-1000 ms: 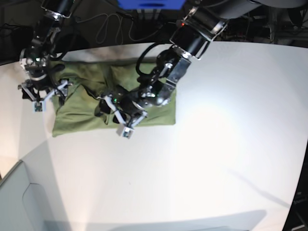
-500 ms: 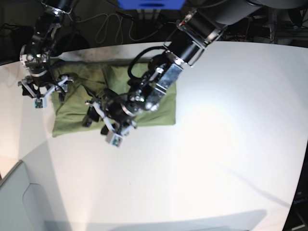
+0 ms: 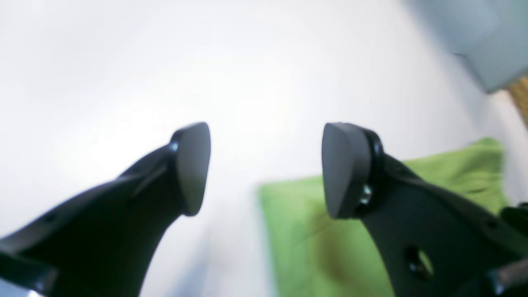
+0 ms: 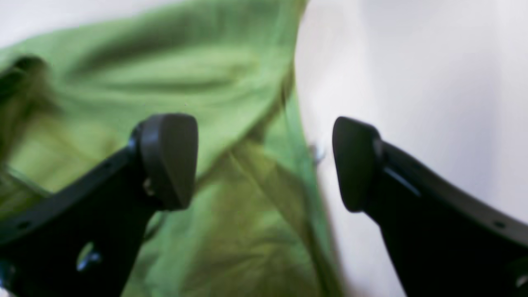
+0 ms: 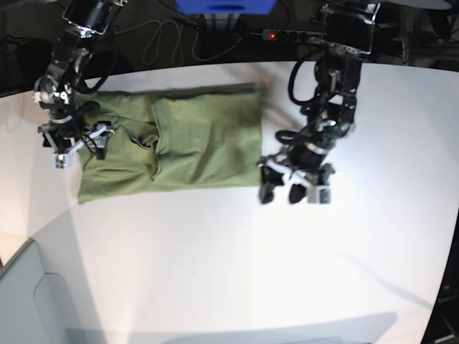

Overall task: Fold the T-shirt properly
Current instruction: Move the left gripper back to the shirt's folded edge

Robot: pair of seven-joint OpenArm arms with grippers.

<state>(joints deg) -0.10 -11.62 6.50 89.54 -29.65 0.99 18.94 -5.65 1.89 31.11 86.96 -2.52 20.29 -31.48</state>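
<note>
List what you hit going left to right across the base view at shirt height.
right gripper over the shirt's left edge → T-shirt → left gripper, off the cloth → bare table

The olive-green T-shirt [image 5: 179,143] lies folded, wrinkled, flat on the table.

Bright glare, blurred wrist views

A broad white surface [image 5: 215,272] fills the view, brightly lit at its middle. Behind it lie dark clutter, cables [image 5: 161,39] and a blue box [image 5: 226,6].
</note>
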